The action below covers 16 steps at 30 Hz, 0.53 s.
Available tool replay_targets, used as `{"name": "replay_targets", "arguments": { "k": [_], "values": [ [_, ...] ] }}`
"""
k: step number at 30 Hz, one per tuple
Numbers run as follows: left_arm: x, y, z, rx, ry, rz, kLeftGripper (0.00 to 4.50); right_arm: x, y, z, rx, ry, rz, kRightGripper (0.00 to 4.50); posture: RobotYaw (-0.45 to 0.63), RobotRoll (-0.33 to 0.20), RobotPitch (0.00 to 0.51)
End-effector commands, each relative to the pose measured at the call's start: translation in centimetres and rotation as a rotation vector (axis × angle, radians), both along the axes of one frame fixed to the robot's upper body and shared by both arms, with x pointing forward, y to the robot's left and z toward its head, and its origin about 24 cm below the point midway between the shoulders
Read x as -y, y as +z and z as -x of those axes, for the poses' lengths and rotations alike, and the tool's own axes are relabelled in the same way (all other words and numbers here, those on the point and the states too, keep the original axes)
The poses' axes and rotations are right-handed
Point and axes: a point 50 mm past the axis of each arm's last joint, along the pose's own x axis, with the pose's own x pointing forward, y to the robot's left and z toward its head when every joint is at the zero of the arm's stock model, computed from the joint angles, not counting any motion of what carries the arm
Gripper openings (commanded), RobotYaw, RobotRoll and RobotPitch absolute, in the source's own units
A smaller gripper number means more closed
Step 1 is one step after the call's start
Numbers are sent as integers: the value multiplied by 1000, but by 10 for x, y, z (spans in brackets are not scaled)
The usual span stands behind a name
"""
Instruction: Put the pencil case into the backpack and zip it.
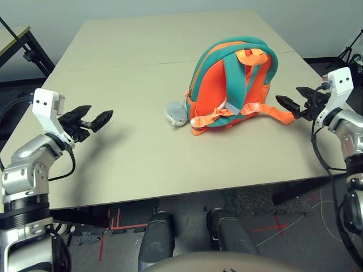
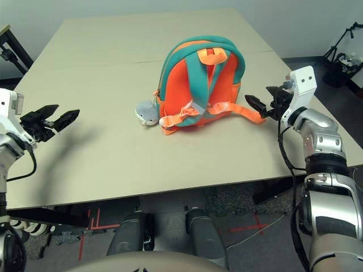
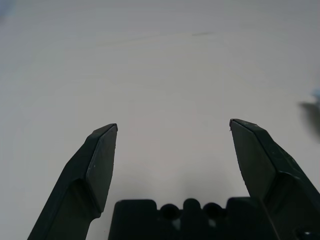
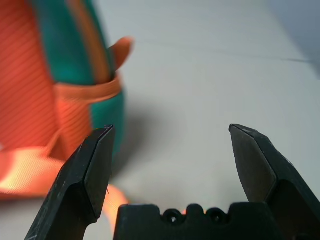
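The backpack [image 1: 227, 85] stands on the table, orange with teal trim, its orange straps facing me. A grey plush charm [image 1: 176, 114] lies against its lower left corner. The pencil case is out of view. My right gripper [image 1: 287, 94] hovers open just right of the backpack, its fingertips close to the end of the lower orange strap [image 1: 278, 115]; in the right wrist view the backpack [image 4: 45, 75] sits off to one side of the open gripper [image 4: 170, 129]. My left gripper [image 1: 99, 113] hangs open over bare table far to the left, nothing between its fingers [image 3: 100, 160].
The beige table [image 1: 142, 164] has a seam running across its far half. A black stand [image 1: 25, 48] is off the far left corner and dark tripod gear [image 1: 351, 54] off the far right. Bare tabletop stretches between the left gripper and the backpack.
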Motion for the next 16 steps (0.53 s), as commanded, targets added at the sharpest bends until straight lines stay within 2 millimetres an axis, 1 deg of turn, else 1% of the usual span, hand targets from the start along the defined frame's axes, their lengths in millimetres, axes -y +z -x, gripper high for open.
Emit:
{"name": "replay_targets", "arguments": {
  "k": [1, 4, 7, 9, 12, 16],
  "values": [
    [-14, -15, 7, 49, 222, 10, 4500, 6, -9, -2, 36, -126, -53, 4493, 15, 0, 61],
    [-16, -30, 13, 33, 282, -35, 4500, 11, -19, -1, 41, -237, -87, 4493, 17, 0, 64],
    [-21, -41, 17, 41, 346, -3, 4500, 11, -28, 0, 47, -297, -102, 4493, 15, 0, 66],
    [-24, -45, 19, 41, 377, 6, 4500, 8, -32, 0, 52, -308, -122, 4493, 15, 0, 66],
    [-27, -51, 22, 21, 390, -96, 4500, 7, -37, -1, 50, -345, -160, 4493, 9, 0, 65],
    [-29, -55, 22, 55, 419, -40, 4500, 5, -40, -2, 52, -376, -170, 4493, 9, 0, 61]
  ]
}}
